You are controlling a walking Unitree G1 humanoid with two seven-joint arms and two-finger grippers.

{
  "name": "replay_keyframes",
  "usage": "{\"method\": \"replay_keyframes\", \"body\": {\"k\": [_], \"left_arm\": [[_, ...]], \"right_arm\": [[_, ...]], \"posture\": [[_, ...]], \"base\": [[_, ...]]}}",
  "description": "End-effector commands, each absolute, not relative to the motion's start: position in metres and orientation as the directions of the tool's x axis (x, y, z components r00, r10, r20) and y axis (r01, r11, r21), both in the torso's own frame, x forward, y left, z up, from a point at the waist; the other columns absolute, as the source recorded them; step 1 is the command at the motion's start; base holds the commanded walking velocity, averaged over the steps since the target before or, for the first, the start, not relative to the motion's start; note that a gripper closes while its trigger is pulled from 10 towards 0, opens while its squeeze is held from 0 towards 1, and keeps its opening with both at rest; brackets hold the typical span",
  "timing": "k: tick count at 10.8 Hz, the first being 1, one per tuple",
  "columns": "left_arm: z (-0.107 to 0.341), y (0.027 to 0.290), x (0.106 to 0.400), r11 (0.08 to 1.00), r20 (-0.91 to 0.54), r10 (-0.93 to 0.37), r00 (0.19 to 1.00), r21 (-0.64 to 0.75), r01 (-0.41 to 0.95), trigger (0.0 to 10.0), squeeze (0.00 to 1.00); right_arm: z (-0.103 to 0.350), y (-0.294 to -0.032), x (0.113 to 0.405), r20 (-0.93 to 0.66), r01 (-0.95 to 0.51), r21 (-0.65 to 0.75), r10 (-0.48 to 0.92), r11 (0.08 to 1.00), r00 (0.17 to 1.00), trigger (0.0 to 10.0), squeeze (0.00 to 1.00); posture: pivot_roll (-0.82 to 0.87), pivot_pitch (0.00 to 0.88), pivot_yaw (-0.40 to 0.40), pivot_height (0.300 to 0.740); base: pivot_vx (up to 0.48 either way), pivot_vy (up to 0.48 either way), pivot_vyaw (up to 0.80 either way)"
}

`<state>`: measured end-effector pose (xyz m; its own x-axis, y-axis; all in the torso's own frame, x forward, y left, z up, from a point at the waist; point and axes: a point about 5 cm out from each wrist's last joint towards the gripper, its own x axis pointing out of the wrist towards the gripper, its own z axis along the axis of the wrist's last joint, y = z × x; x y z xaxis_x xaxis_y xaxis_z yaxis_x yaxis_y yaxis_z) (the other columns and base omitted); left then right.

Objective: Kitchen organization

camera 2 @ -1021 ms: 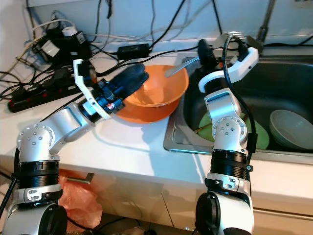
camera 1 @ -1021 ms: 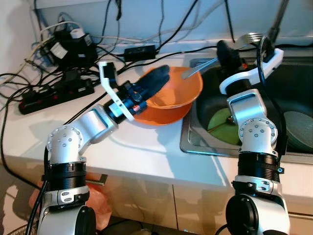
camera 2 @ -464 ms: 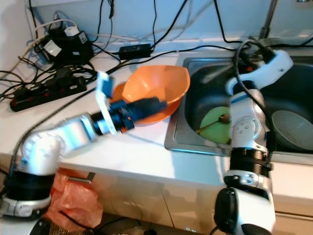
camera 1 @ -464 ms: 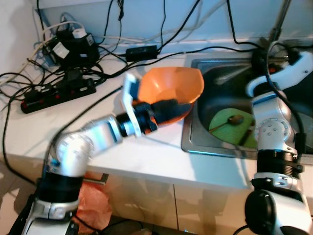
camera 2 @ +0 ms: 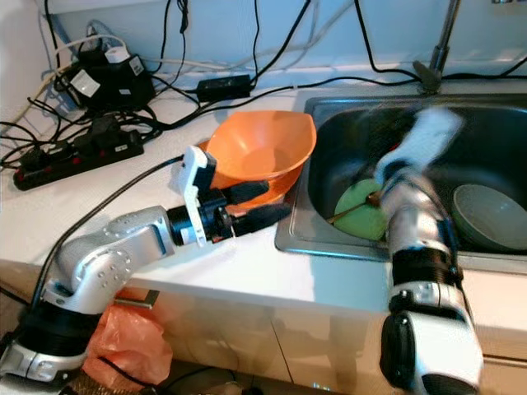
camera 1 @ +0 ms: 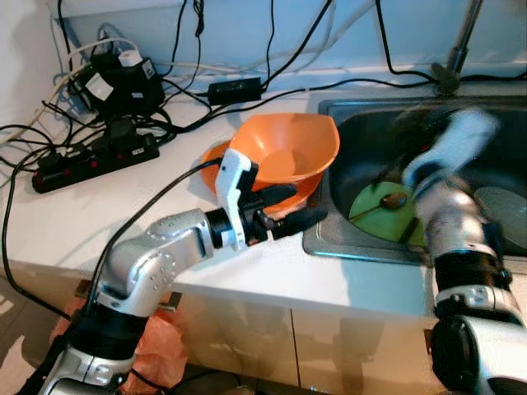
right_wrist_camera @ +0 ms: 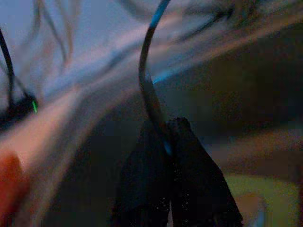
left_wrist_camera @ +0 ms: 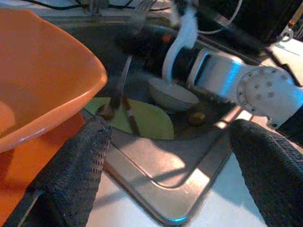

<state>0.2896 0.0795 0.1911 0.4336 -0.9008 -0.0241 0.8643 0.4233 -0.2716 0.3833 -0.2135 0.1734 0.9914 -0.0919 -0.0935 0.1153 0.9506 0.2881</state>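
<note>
While the orange bowl point(camera 1: 288, 148) sits tilted on an orange plate point(camera 1: 216, 158) at the bench point(camera 1: 99, 214) edge beside the sink point(camera 2: 329, 239), the left tool point(camera 1: 284, 210) hovers just in front of it, its two black fingers point(left_wrist_camera: 75, 165) spread wide and holding nothing. Over in the sink basin, a green plate point(camera 1: 375, 210) lies flat with a spoon point(camera 1: 385, 203) across it, and a pale bowl point(camera 2: 490, 216) rests near it. The right arm is a blur above the basin; its right tool point(right_wrist_camera: 173, 182) has the fingers pressed together, pinching a thin metal utensil handle point(right_wrist_camera: 147, 80), seen from the wrist. Black power strips and cables point(camera 1: 90, 152) crowd the back of the bench.
</note>
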Motion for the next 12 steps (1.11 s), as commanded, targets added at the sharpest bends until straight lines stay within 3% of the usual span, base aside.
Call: {"method": "replay_keyframes", "body": {"k": [1, 6, 8, 10, 12], "left_arm": [[0.19, 0.083, 0.288, 0.431, -0.035, -0.899, 0.436, -0.244, 0.869, 10.0, 1.0], [0.186, 0.078, 0.285, 0.422, -0.056, -0.906, 0.42, -0.204, 0.883, 10.0, 1.0], [0.187, 0.078, 0.285, 0.424, -0.055, -0.905, 0.422, -0.197, 0.884, 10.0, 0.91], [0.187, 0.079, 0.286, 0.431, -0.056, -0.902, 0.428, -0.19, 0.882, 10.0, 0.85], [0.185, 0.081, 0.286, 0.435, -0.065, -0.9, 0.43, -0.18, 0.883, 10.0, 0.85]], "right_arm": [[0.177, -0.205, 0.389, -0.1, 0.067, 0.248, -0.043, 0.967, 0.994, 10.0, 0.0], [0.149, -0.204, 0.389, -0.241, 0.063, 0.147, -0.026, 0.987, 0.97, 10.0, 0.0], [0.14, -0.208, 0.387, -0.295, 0.09, 0.122, -0.051, 0.988, 0.954, 10.0, 0.0], [0.137, -0.21, 0.387, -0.317, 0.109, 0.124, -0.065, 0.986, 0.946, 10.0, 1.0], [0.141, -0.207, 0.389, -0.307, 0.084, 0.096, -0.05, 0.992, 0.95, 10.0, 1.0]], "posture": [[0.13, 0.049, 0.166, 0.74], [0.13, 0.07, 0.172, 0.74], [0.14, 0.07, 0.172, 0.74], [0.14, 0.067, 0.167, 0.74], [0.14, 0.066, 0.165, 0.74]], "base": [[0.0, 0.0, 0.0], [0.0, 0.0, 0.0], [0.0, 0.0, 0.0], [0.0, 0.0, 0.0], [0.0, 0.0, 0.0]]}}
